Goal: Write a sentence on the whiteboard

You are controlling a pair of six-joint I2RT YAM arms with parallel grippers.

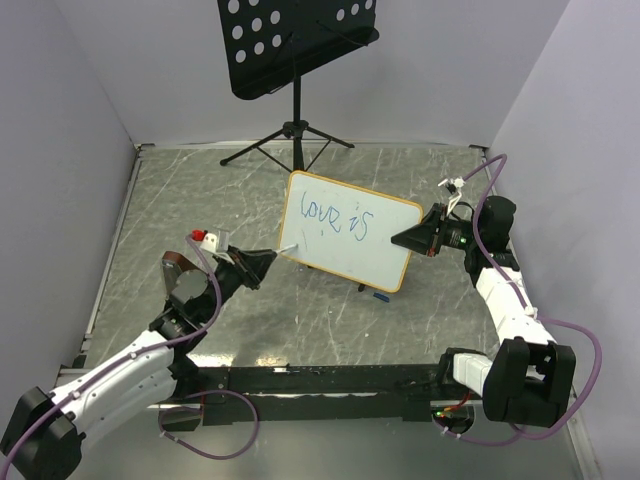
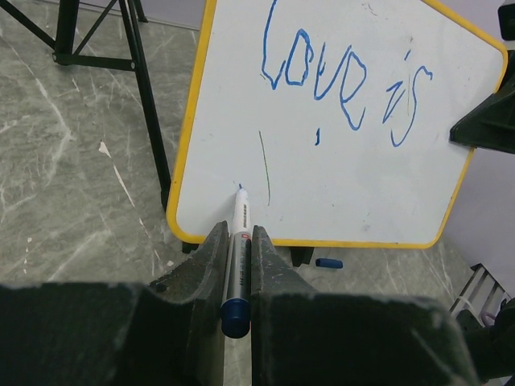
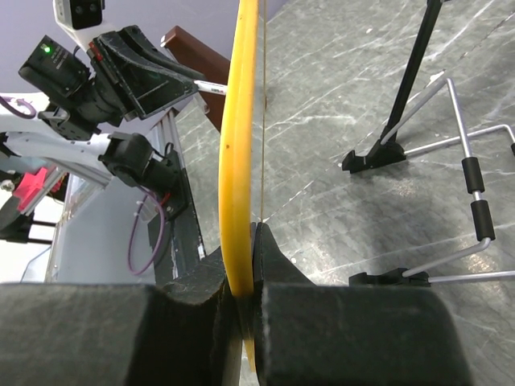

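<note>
The whiteboard (image 1: 345,232) stands tilted near the table's middle, with a yellow-orange frame. Blue words "love is" (image 1: 335,218) run across its top; they also show in the left wrist view (image 2: 346,80). My left gripper (image 1: 262,262) is shut on a white marker with a blue end (image 2: 236,261). Its tip touches the board's lower left part (image 2: 240,187), just left of a thin green line. My right gripper (image 1: 405,238) is shut on the board's right edge (image 3: 239,161), seen edge-on in the right wrist view.
A black perforated music stand (image 1: 296,45) on a tripod stands behind the board. A blue marker cap (image 1: 380,297) lies on the table below the board's lower edge; it also shows in the left wrist view (image 2: 328,263). Grey walls close in left, right and back.
</note>
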